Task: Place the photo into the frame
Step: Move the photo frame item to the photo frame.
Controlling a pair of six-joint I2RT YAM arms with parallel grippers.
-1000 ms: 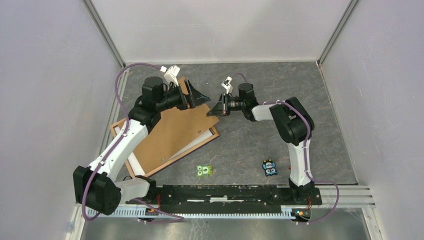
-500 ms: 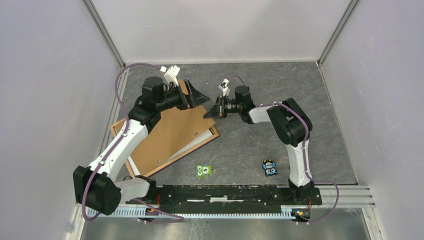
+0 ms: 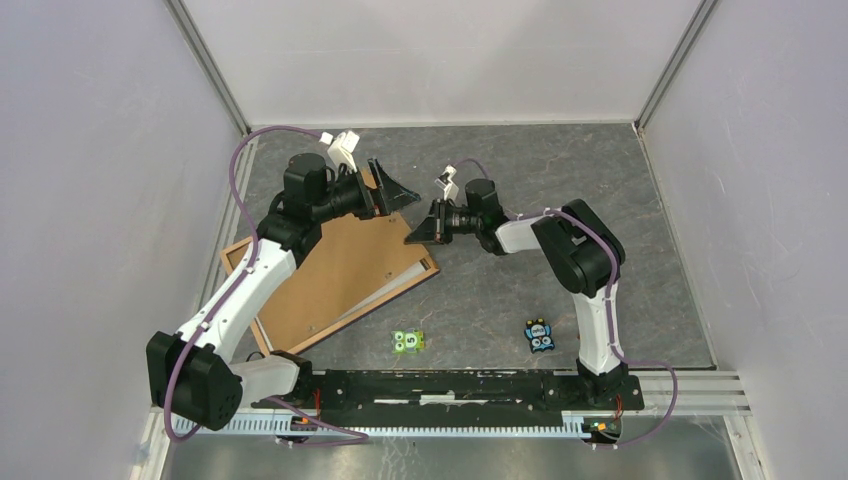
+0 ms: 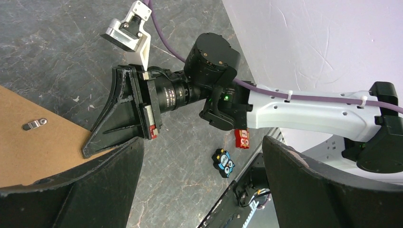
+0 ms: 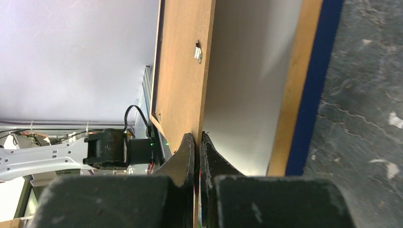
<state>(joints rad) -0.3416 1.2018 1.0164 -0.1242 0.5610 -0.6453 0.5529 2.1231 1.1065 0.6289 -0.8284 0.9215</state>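
Top external view shows the frame [image 3: 428, 270] lying back-up on the left half of the table [image 3: 560, 190], turned at an angle, its light wood rails showing. The brown backing board [image 3: 340, 265] covers most of it. A white strip of the photo [image 3: 390, 287], plain back up, shows inside the frame along the near-right rail, between board and wood. The left gripper [image 3: 397, 188] hovers at the board's far corner with its fingers spread wide and nothing between them. Just to its right, the right gripper [image 3: 422, 228] sits at the board's right corner. Its wrist camera shows the two fingers [image 5: 185, 152] pressed together on the board's thin edge, with the white sheet, the wood rail and the frame's dark blue face beyond. A small metal tab [image 4: 34, 124] lies on the board near that corner. Near the arm bases, a green toy [image 3: 407, 341] sits in the middle, and a blue toy [image 3: 540, 336] farther right.
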